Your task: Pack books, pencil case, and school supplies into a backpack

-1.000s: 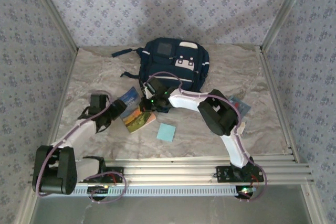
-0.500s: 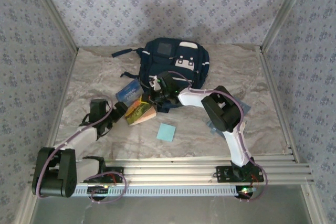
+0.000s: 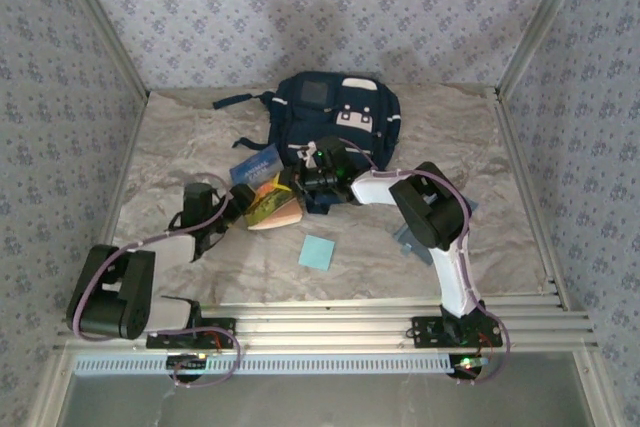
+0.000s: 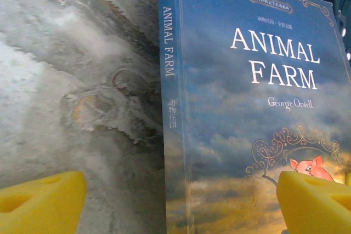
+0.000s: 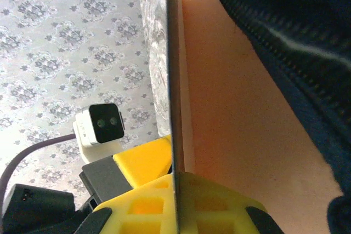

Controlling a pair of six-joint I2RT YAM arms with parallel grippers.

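Moved: book (image 3: 264, 190) is tipped up off the table now & sits nearer the backpack (image 3: 335, 117) than a sec ago, when it lay flatter; right claw (image 3: 293, 185) went w/ it, left claw (image 3: 238, 209) followed a bit to the right.
Rail: alu rail (image 3: 350, 312) along near edge, both arm bases bolted on it.
Note pad: small light-blue square (image 3: 317, 251), flat on table just past rail, on the near side of the book, apart from both claws.
Pencil case: grey-blue pouch (image 3: 406, 239) on table under right arm's elbow, mostly hidden, well right of book.
Left claw: low over table at book's near-left side; yellow pads (image 4: 41, 204) spread wide, one over bare table, other over cover's lower corner; not clamping.
Book: cover reads "ANIMAL FARM", George Orwell; blue sky up top, orange lower, small pink pig; stands tilted btw the two claws.
Right claw: closed tight on book's edge, yellow fingers (image 5: 181, 206) either side of the thin cover, peach-coloured side toward its cam.
Backpack: navy, white trim, grey & white patches, far middle of table, straps out left; its dark fabric sits right beside the book in right wrist view, can't tell if touching.
Table: crinkled grey-white sheet (image 3: 180, 147).
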